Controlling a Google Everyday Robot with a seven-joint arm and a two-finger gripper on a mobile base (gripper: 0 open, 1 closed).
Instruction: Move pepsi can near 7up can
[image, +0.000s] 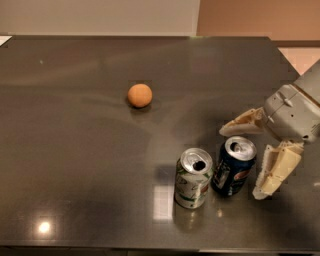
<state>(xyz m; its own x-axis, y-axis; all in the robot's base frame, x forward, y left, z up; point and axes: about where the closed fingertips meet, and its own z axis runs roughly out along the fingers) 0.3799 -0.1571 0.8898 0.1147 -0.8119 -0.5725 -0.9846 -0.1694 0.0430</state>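
The dark navy pepsi can (234, 168) stands upright on the dark table, right beside the white-green 7up can (192, 178), which is on its left; the two almost touch. My gripper (242, 161) is at the right of the pepsi can, open. One cream finger (243, 123) reaches over behind the can's top, the other finger (273, 172) hangs at its right side. Neither finger visibly touches the can.
An orange ball (139, 95) lies on the table (75, 150) further back and to the left. The table's front edge runs just below the cans. The table's right edge is behind my arm.
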